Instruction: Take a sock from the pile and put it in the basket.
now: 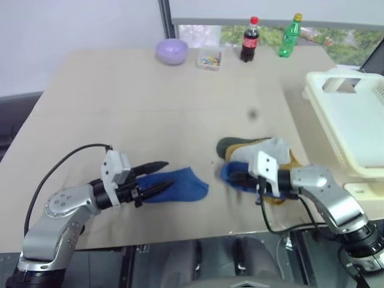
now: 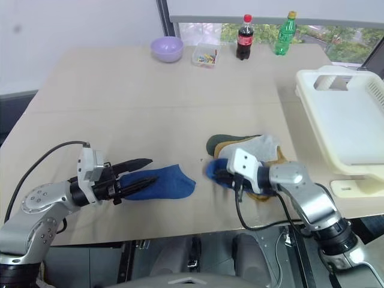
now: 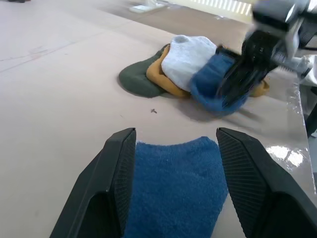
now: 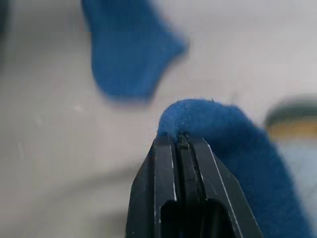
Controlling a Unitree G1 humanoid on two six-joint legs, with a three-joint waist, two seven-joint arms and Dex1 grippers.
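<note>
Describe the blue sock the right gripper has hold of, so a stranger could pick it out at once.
Start at the cream basket on the table's right side; just to its left lies the pile of socks. The sock is the blue one at the pile's near-left edge, pinched by the right gripper, unlike the other blue sock lying flat by itself between the left gripper's open fingers.

Daylight was bright and even; glare sat on the table (image 3: 282, 151) edge, and the right wrist view was blurred.
</note>
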